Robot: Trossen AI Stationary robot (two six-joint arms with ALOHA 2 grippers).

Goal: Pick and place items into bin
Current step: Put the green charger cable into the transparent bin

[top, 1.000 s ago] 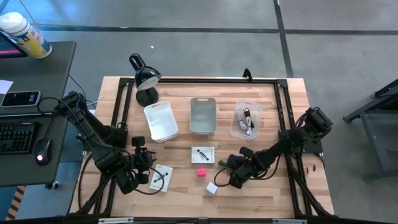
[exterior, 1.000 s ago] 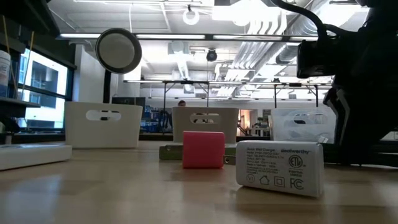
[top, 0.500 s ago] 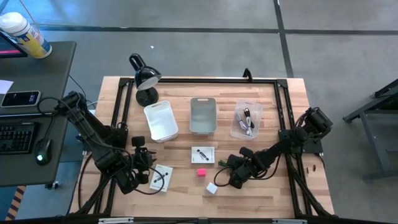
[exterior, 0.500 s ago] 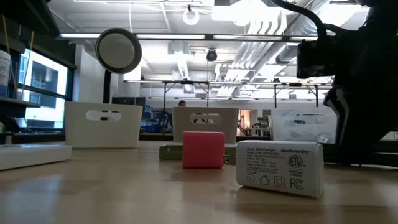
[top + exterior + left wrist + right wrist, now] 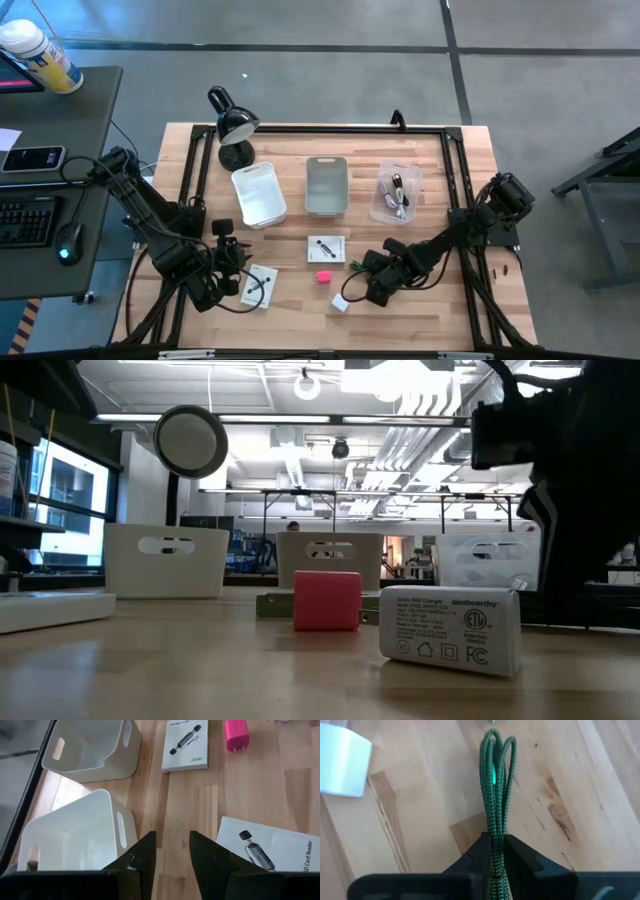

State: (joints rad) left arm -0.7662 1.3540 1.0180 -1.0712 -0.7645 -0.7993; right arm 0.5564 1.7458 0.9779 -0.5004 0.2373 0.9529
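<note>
already the green cord (image 5: pixel 496 775) sits pinched between the pressed-together fingers of the right end effector (image 5: pixel 493 851), its looped bundle running straight out from the fingertips along the end effector's own line. in the high view that end effector (image 5: pixel 362 280) is in the lower centre-right of the frame, low over the counter (image 5: pixel 470 180), and the cord is nearly hidden under it. the coming move turns on the bins, which all lie toward the top of the frame from there: the clear bin (image 5: pixel 396 192) holding other cords is up and to the right, the grey bin (image 5: pixel 326 185) is up and slightly left, and the white bin (image 5: pixel 258 193) is farther left. the right arm is clearly the nearer one to the clear and grey bins.

just beside the end effector, to its lower left, lies the white cube (image 5: pixel 341 302); the pink cube (image 5: pixel 323 277) is near on the left, and a white flat packet (image 5: pixel 326 249) lies between the end effector and the grey bin, so a lift should clear them first.

the left end effector (image 5: pixel 172 847) waits at the lower left with its fingers spread, holding nothing, beside a second packet (image 5: pixel 259 287).
</note>
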